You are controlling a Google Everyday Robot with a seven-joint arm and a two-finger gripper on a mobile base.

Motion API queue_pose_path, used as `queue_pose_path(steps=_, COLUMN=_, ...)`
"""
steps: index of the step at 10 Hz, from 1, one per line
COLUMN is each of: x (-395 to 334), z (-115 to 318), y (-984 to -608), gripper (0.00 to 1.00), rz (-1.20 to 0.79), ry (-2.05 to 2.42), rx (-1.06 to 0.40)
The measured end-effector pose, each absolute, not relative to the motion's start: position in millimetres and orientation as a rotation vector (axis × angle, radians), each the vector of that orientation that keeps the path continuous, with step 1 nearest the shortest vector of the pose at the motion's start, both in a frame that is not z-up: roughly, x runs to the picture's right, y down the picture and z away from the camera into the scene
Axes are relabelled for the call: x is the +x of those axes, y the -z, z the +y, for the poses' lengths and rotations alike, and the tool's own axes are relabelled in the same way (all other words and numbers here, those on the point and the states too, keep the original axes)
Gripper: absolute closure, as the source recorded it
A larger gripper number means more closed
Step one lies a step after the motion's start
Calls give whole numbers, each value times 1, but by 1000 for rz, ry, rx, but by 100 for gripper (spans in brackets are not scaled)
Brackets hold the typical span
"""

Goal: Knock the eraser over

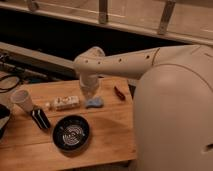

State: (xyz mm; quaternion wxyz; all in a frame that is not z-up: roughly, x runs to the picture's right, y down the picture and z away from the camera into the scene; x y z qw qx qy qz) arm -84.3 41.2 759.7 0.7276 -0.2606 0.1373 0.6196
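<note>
1. Since the task is a push, the governing relation is gripper to eraser. The gripper (90, 94) hangs directly above the small blue eraser (94, 103), over its left half as the camera view shows it. Contact cannot be confirmed.
2. Eraser location: on the wooden table (112, 135), toward the back edge, just right of a white packet (65, 103) and apart from a red object (120, 93) farther right.
3. Eraser long axis: roughly left–right, along the table's length. It appears low and wide, so a push across the short axis — toward the front edge — is judged the likelier way to tip it.
4. Arm pose: the forearm reaches in from the right, roughly level, and the wrist bends straight down over the eraser.
5. Gripper state: how wide it stands, and whether it holds anything, cannot be told.
</note>
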Motion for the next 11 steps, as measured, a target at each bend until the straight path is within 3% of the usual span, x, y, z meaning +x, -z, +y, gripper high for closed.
queue_pose_path(steps=11, x=-118, z=49, y=-784, gripper=100, rz=320, ry=-1283, rx=-560)
